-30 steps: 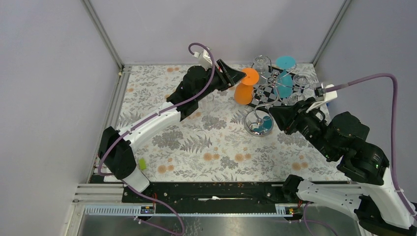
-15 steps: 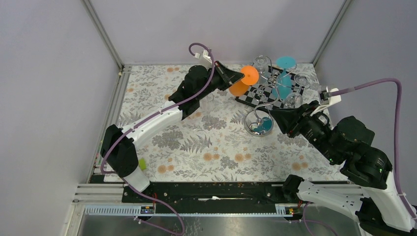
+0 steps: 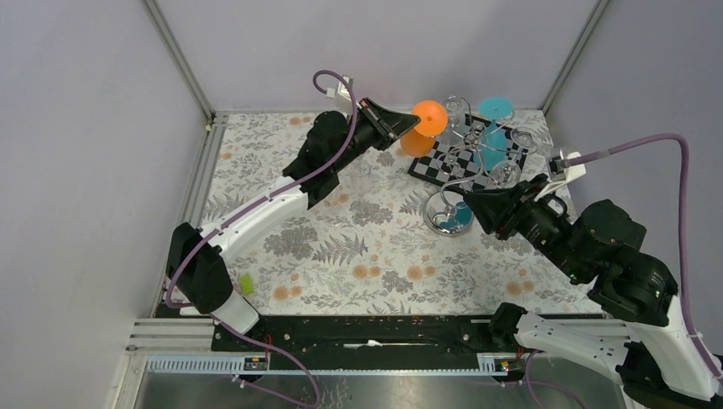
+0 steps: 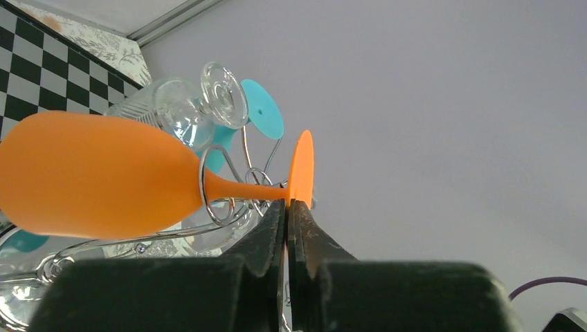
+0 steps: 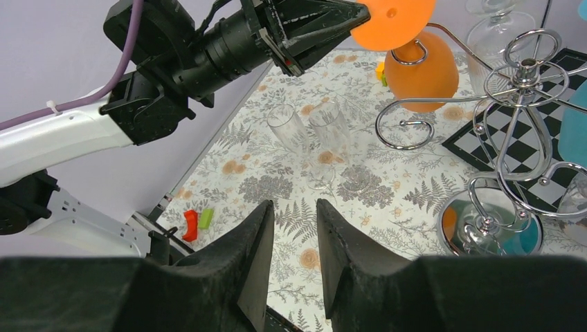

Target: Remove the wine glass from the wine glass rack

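Left wrist view: the orange plastic wine glass (image 4: pixel 97 176) runs to the left edge, its mouth out of view; the left pincer (image 4: pixel 287 207) covers the lower rim of its foot. The silver chrome wire rack (image 4: pixel 97 247) is largely in view below and beside the bowl. Right wrist view: the teal wine glass (image 5: pixel 574 131) is cut by the right edge, the clear wine glass (image 5: pixel 495 21) by the top edge; red and green pieces (image 5: pixel 190 225) on the desk (image 5: pixel 277 194) are too small to identify. Top view: the right arm (image 3: pixel 631 273) runs off the lower right corner.
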`<state>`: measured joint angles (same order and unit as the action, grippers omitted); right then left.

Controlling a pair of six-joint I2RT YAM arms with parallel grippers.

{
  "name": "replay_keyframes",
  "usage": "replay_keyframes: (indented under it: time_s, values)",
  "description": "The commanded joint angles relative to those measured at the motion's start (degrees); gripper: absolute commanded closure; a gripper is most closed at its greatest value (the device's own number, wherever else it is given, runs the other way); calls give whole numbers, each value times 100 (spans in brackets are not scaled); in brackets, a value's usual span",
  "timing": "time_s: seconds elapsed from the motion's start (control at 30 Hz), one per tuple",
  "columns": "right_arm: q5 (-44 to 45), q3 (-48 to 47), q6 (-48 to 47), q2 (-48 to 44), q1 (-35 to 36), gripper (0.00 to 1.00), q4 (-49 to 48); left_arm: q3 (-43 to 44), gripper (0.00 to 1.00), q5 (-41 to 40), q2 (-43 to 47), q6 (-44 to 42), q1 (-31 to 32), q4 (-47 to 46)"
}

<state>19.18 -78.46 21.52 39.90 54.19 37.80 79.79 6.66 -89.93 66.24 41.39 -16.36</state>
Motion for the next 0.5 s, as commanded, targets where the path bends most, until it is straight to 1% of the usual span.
replay_keyframes:
  time_s: [0.0,0.27,0.37,0.47]
  values:
    - [-129,-11,82,-44,-32,64,-233,132,100,84,124,144,-30,-549]
    - [-203,-45,75,-61,-32,64,-230,410,100,-22,-153,-41,5,-524]
    - [-275,-74,100,-61,-32,64,-225,731,100,75,-331,-297,14,-283]
    - [-367,-124,140,-61,-32,65,-227,861,100,222,-511,-287,19,-260]
